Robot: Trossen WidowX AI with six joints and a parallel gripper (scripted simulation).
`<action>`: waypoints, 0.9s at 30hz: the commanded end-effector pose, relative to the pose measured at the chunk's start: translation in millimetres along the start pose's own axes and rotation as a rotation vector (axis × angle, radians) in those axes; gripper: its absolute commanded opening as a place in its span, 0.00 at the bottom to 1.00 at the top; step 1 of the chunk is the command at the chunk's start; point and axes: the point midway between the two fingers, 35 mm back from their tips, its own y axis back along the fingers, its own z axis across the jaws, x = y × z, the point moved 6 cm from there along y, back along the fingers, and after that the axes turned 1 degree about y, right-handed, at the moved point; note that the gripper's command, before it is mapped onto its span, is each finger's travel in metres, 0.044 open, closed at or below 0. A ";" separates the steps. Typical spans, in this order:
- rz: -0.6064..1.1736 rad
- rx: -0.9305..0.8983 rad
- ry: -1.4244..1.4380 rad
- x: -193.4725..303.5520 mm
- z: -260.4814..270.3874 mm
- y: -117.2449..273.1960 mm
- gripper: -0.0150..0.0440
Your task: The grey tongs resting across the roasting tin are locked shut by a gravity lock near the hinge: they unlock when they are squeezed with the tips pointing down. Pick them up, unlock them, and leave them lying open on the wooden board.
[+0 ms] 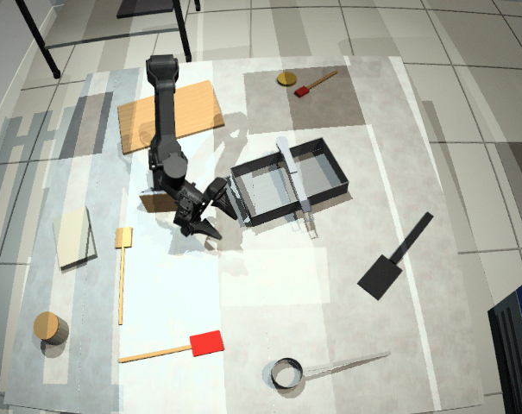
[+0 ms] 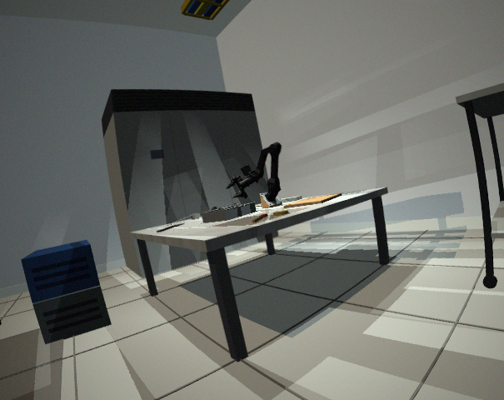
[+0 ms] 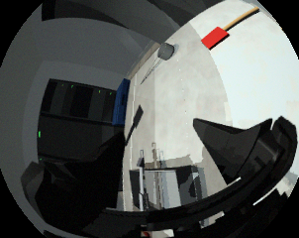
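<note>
The grey tongs (image 1: 298, 189) (image 3: 142, 180) lie closed across the roasting tin (image 1: 274, 215) (image 2: 217, 214). Their rounded end sticks out over one long wall and their thin wire-like tips over the opposite one. The lock is too small to make out. The wooden board (image 1: 193, 107) (image 2: 318, 199) lies flat near the arm's base, partly covered by the arm in the top view. My gripper (image 1: 229, 228) (image 2: 231, 192) (image 3: 159, 129) is wide open and empty. It hangs above the table beside the tin's short end, apart from the tongs.
A black spatula (image 1: 380, 276) and a sieve (image 1: 287, 385) lie beyond the tin. A red spatula (image 1: 206, 343), a yellow spatula (image 1: 123, 237), a pale block (image 1: 72, 238) and a round jar (image 1: 47, 326) are also on the table. A yellow disc (image 1: 286, 78) lies near a small red-headed tool (image 1: 302, 91).
</note>
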 end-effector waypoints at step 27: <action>0.812 0.404 0.092 152.6 129.0 -77.7 0.69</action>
